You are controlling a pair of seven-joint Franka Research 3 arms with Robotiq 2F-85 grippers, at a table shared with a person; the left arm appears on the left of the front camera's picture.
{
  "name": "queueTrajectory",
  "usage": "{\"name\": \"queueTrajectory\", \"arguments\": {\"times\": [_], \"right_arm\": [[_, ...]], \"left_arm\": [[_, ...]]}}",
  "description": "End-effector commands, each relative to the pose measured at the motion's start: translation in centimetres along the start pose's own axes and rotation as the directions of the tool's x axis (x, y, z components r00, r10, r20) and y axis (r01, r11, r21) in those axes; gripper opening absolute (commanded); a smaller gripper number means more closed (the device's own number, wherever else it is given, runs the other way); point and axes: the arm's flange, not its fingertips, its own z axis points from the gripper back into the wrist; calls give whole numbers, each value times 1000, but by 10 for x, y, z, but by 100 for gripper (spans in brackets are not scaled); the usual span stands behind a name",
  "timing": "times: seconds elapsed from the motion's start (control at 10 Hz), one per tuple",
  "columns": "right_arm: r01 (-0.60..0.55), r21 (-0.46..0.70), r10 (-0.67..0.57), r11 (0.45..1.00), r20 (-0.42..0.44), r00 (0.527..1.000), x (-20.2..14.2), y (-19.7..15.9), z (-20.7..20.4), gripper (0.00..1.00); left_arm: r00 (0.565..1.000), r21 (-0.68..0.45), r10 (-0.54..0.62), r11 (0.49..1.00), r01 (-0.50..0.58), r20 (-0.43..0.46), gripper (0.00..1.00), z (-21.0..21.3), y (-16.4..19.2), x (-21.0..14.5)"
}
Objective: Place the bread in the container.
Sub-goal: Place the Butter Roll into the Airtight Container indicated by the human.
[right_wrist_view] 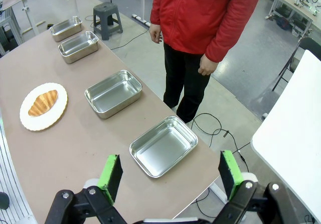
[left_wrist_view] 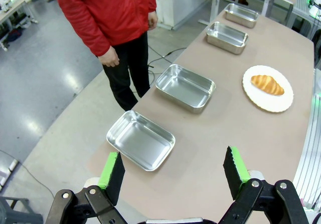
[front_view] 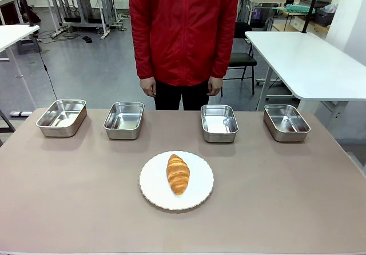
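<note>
A golden-brown croissant (front_view: 178,174) lies lengthwise on a round white plate (front_view: 150,193) with a scalloped rim, near the middle of the brown counter (front_view: 68,198). Beyond the plate, along the counter's far edge, four shiny stainless-steel rectangular trays (front_view: 123,132) stand in a row, apart from one another and from the plate. A person in a red jacket (front_view: 183,32) stands behind the middle of the row, hands hanging at the sides. In the left wrist view, the left arm's jaws stand wide apart, green pads (left_wrist_view: 111,171) holding nothing, above the end of the counter near the outermost tray. The right arm's jaws are likewise spread, pads (right_wrist_view: 112,176) bare, above the opposite end.
</note>
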Motion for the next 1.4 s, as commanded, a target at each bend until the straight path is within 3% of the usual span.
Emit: {"name": "queueTrajectory", "arguments": {"times": [0.0,1.3], "right_arm": [[-2,1,2,1000,1,1000,1,0,0,100],[-2,1,2,1000,1,1000,1,0,0,100]], "left_arm": [[1000,-8,-3,1000,3,7,100,3,-1,1],[1000,-8,-3,1000,3,7,100,3,-1,1]]}}
